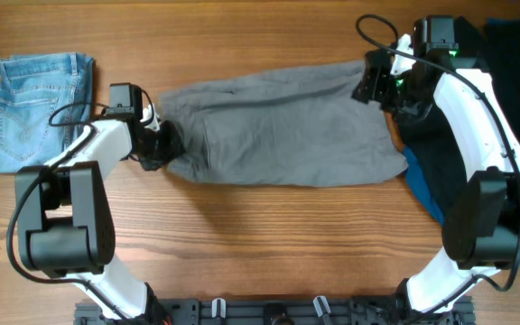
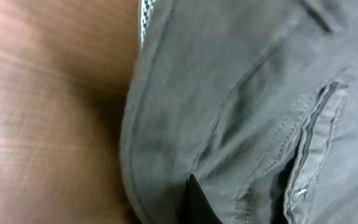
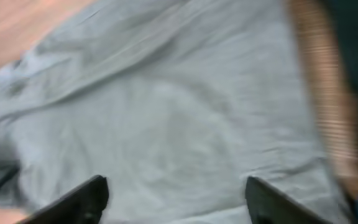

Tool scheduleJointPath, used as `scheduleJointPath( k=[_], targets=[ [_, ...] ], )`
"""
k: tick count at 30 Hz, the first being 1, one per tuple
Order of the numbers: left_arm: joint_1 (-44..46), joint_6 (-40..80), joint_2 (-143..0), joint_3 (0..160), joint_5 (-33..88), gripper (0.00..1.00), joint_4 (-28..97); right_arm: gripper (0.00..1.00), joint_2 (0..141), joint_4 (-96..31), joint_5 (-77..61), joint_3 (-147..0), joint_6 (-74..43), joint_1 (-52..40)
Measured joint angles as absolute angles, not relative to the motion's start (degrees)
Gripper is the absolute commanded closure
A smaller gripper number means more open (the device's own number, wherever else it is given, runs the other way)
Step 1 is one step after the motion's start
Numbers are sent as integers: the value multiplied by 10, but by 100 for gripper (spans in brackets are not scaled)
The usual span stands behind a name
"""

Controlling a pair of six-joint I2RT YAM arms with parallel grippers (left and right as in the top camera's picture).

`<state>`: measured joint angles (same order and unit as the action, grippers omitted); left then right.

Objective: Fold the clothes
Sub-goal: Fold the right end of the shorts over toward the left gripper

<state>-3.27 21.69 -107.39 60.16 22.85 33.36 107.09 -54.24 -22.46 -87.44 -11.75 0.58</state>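
In the overhead view the plain grey woven shorts [image 1: 283,126] lie spread flat in the middle of the wooden counter [image 1: 260,244], and they reach from centre left to centre right of the frame. The left end effector [image 1: 158,144] is at the left edge of the shorts and touches the cloth there. From above I cannot tell whether it is clenched or released. The right end effector [image 1: 373,86] is over the upper right corner of the shorts. A folded light-blue denim garment [image 1: 34,108] lies in the upper left, well apart from the shorts. A big black garment [image 1: 513,54] fills the right edge, and a blue cloth [image 1: 422,185] shows just beside the lower right corner of the shorts.

In the left wrist view the shorts fill the centre and the right of the frame, very near to the camera. A slit pocket with pale stitching is at the lower right. Only one dark finger [image 2: 197,202] shows, at the bottom centre against the cloth, so the grasp cannot be told here either. Bare counter is on the left.

In the right wrist view the two dark fingers [image 3: 86,199] stand wide apart at the bottom, released, with the shorts spread below and between them. The counter and the black garment are at the right.
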Motion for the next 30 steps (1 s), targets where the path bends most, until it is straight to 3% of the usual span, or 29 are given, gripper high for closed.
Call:
scheduleJointPath(
  k=[1, 2, 4, 13, 21, 25, 30],
  targets=[
    [-38, 217, -1073, 607, 227, 96, 366, 67, 1071, -546, -258, -869, -99, -4],
    [-43, 217, -1070, 614, 222, 96, 403, 80, 1071, -545, -277, -859, -89, -21],
    [-49, 217, -1053, 628, 213, 96, 455, 86, 1071, -533, -297, -832, -76, -63],
    [-50, 217, -810, 691, 197, 96, 536, 90, 1086, -387, -340, -707, -92, -251],
    [-44, 217, -748, 691, 209, 96, 540, 91, 1176, -230, -455, -701, -195, -397],
    [-16, 217, -748, 691, 227, 96, 534, 96, 1205, -165, -496, -700, -243, -429],
    [43, 217, -748, 691, 229, 96, 519, 92, 1212, -186, -502, -703, -240, -412]
  ],
)
